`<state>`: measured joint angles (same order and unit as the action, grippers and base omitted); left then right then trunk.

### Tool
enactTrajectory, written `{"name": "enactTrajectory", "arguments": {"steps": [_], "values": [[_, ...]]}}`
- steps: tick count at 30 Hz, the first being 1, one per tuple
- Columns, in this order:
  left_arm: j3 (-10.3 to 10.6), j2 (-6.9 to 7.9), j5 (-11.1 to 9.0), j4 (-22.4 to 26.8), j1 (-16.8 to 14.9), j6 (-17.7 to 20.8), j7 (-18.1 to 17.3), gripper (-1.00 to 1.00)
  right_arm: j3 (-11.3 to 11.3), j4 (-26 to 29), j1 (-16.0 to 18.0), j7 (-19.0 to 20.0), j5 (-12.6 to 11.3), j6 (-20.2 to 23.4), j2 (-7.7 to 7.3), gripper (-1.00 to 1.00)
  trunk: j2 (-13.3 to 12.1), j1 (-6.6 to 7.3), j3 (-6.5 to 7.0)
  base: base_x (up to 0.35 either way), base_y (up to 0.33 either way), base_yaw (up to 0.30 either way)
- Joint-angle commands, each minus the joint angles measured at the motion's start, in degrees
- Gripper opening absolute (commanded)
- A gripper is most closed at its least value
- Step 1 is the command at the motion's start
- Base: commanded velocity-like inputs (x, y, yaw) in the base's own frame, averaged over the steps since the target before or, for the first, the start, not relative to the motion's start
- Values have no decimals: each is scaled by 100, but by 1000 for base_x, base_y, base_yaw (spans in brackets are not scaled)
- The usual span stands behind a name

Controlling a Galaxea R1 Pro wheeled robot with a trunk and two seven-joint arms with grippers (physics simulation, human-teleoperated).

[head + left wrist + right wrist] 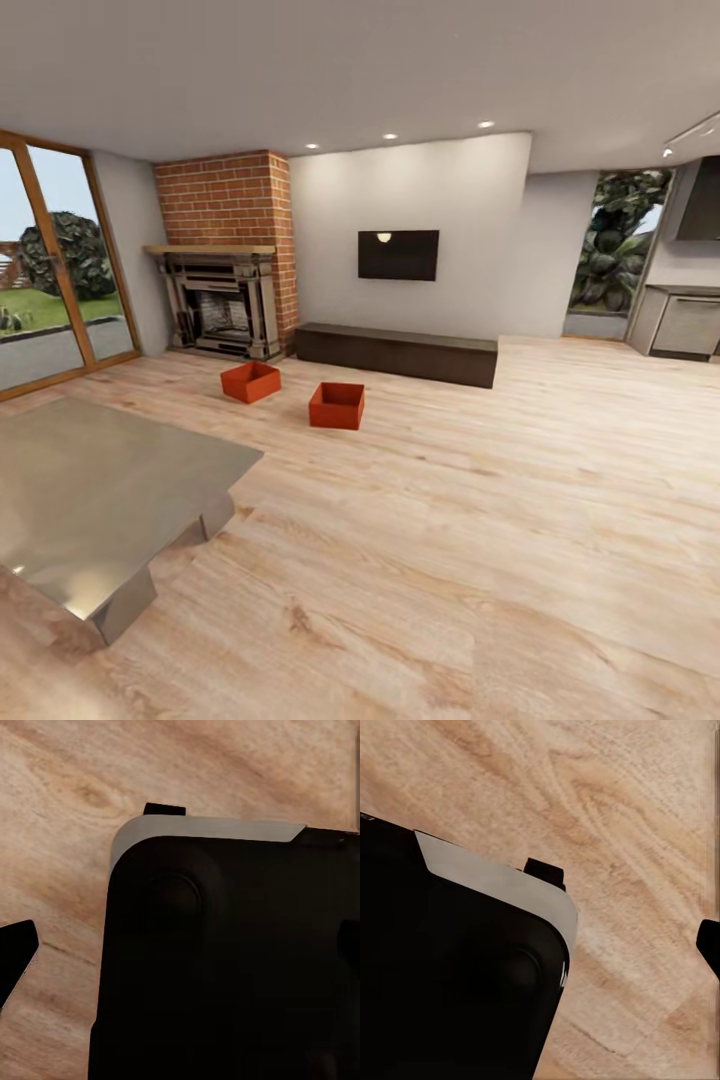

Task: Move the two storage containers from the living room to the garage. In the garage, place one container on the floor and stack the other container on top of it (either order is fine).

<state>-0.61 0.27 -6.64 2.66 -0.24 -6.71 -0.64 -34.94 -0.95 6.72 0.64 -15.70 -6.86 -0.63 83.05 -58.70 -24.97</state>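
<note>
Two orange-red open-top storage containers rest on the light wood-plank floor of the living room, in the head view. One container (251,381) lies in front of the brick fireplace, and the other (337,405) sits just to its right, slightly nearer to me. They stand apart and both look empty. In the left wrist view, a dark fingertip (16,954) of my left gripper (181,946) hangs over my black base and the wood floor. A fingertip (709,945) of my right gripper (540,945) shows the same way. Both stand wide apart and hold nothing.
A low grey metal table (100,490) fills the near left. A long dark cabinet (397,353) runs under the wall TV (398,254), behind the containers. The brick fireplace (222,305) is at back left, with glass doors (50,270) further left. Open wood floor stretches to the right.
</note>
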Motion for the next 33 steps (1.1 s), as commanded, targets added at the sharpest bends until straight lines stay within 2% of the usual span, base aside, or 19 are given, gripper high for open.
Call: {"name": "enactTrajectory", "arguments": {"steps": [1, 23, 33], "values": [[-1, 0, -48, -2, -2, -14, -7, 100, -48, -10, 4, 7, -56, -26, 1, 100, 3, -3, -6, 323, 0, 0], [-1, 0, -51, -2, -2, -14, -9, 100, -48, -10, 4, 7, -56, -26, 1, 100, 3, -3, -6, 323, -1, 0], [-1, 0, -54, -2, -2, -14, -7, 100, -48, -10, 4, 7, -56, -26, 1, 100, 3, -3, -6, 323, -68, 0]]}}
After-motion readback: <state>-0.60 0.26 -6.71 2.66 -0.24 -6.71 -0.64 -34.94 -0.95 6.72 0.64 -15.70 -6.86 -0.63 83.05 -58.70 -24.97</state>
